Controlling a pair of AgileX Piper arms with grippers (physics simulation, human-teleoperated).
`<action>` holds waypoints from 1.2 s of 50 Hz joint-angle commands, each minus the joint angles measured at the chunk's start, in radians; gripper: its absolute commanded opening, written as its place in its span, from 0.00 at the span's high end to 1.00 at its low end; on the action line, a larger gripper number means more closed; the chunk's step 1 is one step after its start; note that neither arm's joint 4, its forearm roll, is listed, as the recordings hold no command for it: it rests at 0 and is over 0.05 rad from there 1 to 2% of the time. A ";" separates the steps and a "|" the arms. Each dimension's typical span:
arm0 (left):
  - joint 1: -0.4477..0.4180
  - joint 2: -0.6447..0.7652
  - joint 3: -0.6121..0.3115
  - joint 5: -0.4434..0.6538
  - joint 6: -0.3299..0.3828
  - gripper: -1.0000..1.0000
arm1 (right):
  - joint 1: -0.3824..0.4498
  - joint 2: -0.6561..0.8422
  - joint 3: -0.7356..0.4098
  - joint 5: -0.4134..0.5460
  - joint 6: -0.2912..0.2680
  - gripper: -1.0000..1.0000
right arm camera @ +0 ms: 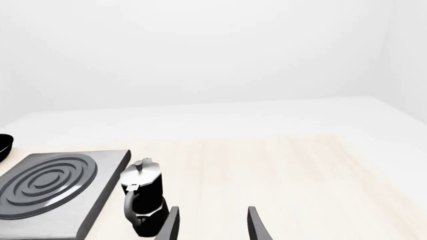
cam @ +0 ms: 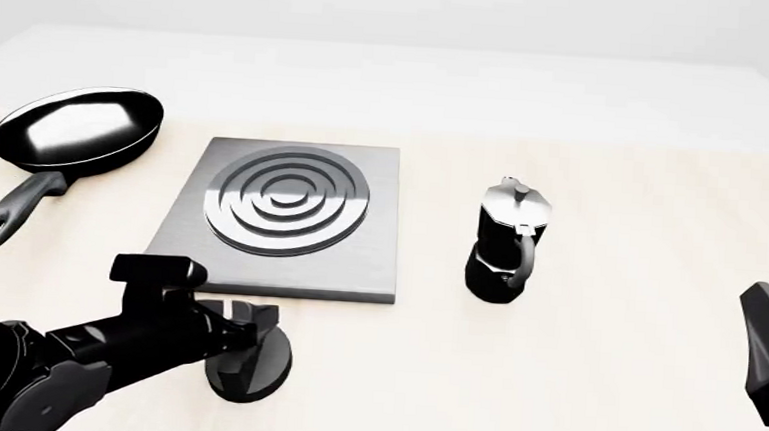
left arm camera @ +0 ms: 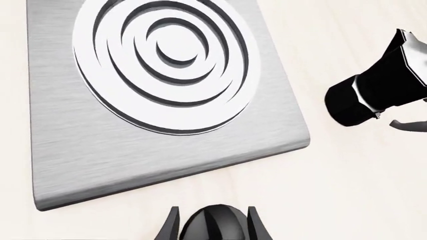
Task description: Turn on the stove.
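Stove (cam: 281,221) sits flat on the pale surface (cam: 615,380), left of centre, with the frying pan (cam: 74,131) off its left side and the black coffee pot (cam: 505,245) standing upright to its right, apart from it. I have the left pincer (left arm camera: 213,225) down just in front of the stove's near edge, its fingers (left arm camera: 169,227) set either side of a small round black knob (left arm camera: 215,224); whether they are pressing on it I cannot tell. My right pincer (right arm camera: 212,222) hangs well off to the right, parted wide and holding nothing.
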 commanded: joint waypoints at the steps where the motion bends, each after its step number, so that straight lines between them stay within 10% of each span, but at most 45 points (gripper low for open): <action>1: 0.127 -0.077 0.023 0.076 0.094 0.00 | 0.001 0.004 0.000 -0.003 0.000 0.00; 38: 0.175 -0.180 0.033 0.125 0.121 0.00 | 0.002 -0.003 0.000 0.005 -0.003 0.00; 60: 0.146 -1.012 0.081 0.544 0.237 0.00 | 0.008 0.032 0.000 -0.020 -0.007 0.00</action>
